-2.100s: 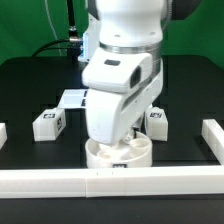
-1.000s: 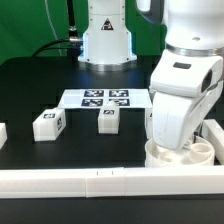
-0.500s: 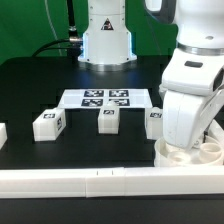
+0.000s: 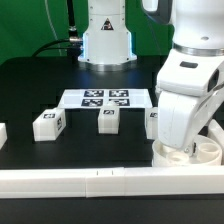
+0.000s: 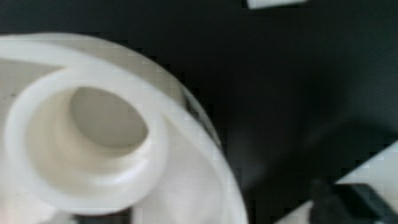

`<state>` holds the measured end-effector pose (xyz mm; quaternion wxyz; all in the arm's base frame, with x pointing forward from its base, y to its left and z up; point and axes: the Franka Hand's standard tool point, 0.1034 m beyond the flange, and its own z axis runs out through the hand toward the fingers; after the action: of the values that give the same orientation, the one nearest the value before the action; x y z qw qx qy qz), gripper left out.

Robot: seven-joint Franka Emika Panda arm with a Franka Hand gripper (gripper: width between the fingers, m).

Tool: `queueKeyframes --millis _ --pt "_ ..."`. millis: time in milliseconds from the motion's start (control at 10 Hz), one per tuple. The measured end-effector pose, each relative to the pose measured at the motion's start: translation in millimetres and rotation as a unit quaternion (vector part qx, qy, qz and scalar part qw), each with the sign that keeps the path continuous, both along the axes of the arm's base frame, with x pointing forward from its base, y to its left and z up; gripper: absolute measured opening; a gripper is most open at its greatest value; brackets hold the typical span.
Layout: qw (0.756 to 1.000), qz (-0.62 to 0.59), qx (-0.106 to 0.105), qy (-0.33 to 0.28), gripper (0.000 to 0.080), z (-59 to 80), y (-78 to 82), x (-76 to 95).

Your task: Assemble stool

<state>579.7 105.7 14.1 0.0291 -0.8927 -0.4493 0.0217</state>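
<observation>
Where rails (image 4: 100, 180) meet at exterior view's right, seat (image 4: 207, 150) lies on surface (image 4: 40, 80), claw (image 4: 186, 148) low over it; spread over half and widening.

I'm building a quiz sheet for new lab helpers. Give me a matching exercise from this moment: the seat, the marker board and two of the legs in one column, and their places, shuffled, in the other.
Things:
1. seat
2. marker board
3. left leg
4. middle leg

Places:
A. just in front of the marker board's middle
B. lying flat, behind the legs
C. in the corner of the border rails, at the exterior view's right
D. the leg farthest toward the exterior view's left

Pairs: 1-C, 2-B, 3-D, 4-A
</observation>
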Motion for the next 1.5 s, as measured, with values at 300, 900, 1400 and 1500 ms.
queueKeyframes --millis 300,900,1400,1500 --pt "1.000 0.000 -0.008 0.004 0.0648 37.6 -3.4 3.8" --pt "1.000 -0.017 -0.013 0.000 0.0649 51.2 -61.4 -25.9" --pt "0.991 -0.132 -0.016 0.008 0.0649 41.0 -66.2 -27.5" --pt "0.982 -0.189 -0.018 0.003 0.0649 38.5 -68.9 -28.0"
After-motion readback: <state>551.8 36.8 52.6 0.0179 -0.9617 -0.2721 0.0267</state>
